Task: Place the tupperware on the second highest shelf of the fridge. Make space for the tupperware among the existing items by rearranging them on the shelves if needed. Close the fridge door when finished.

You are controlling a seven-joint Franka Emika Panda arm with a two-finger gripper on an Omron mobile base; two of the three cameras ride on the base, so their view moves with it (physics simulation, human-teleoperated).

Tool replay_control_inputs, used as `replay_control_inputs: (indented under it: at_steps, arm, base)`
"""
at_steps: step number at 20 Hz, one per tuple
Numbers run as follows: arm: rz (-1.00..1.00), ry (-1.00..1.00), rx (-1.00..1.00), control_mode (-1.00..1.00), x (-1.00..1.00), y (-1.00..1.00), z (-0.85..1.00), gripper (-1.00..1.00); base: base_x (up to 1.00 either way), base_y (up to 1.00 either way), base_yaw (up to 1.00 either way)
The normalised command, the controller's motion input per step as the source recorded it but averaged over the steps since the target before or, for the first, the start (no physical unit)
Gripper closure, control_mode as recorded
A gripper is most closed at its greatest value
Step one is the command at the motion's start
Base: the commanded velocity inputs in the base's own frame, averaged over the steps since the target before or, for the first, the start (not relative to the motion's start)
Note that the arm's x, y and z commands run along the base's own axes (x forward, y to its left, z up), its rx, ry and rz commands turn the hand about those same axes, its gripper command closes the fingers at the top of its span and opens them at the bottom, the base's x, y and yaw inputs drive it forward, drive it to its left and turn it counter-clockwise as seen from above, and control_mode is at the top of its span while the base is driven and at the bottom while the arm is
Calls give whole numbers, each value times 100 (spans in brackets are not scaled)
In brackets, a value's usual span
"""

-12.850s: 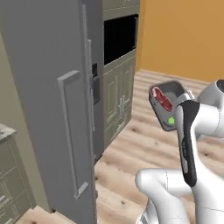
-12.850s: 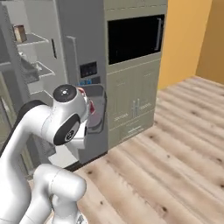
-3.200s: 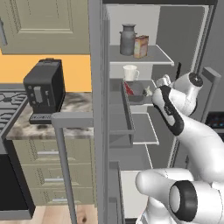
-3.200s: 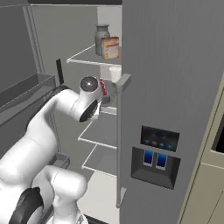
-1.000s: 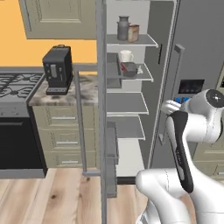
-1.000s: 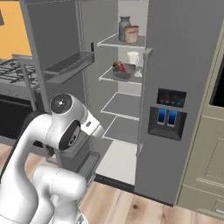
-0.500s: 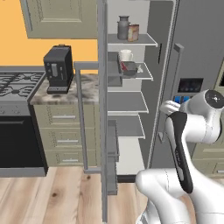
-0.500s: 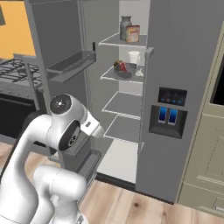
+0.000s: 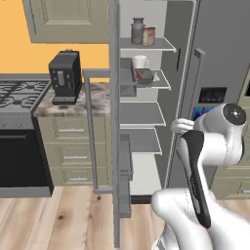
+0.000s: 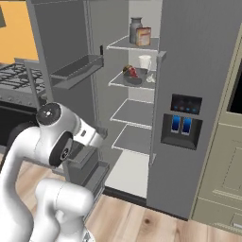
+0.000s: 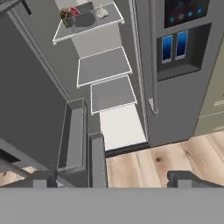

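tupperware (image 10: 133,75) is seen set on the second highest shelf (image 10: 118,84); fridge door (image 9: 114,122) stands open left of the jaws (image 11: 111,178), which are spread, empty.

You look down into the open fridge (image 11: 144,65). At 11 o'clock the tupperware (image 11: 78,17) sits on the second highest shelf (image 11: 87,27), with bare shelves (image 11: 103,65) stepping down below. At 2 o'clock is the dispenser panel (image 11: 181,37); at 8 o'clock, the fridge door (image 11: 26,96) with its bins (image 11: 73,135). Gripper (image 11: 111,178) fingertips stand wide apart, empty.
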Motion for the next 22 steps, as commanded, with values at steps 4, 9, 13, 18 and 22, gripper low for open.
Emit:
replay_control_inputs:
  at_steps: [4, 9, 13, 18, 22]
  arm:
    - [20, -5, -32, -100, -36, 88, 0, -100]
    - [18, 0, -39, -100, -34, 98, 0, -100]
    - [15, -2, -47, -100, -7, 100, -14, -100]
    - [8, 0, -51, -100, 0, 100, -28, -100]
    - [1, 1, -45, -100, 19, 100, -16, -100]
  base:
    - [0, 0, 0]
    - [0, 0, 0]
    - [0, 0, 0]
    - [0, 0, 0]
    - [0, 0, 0]
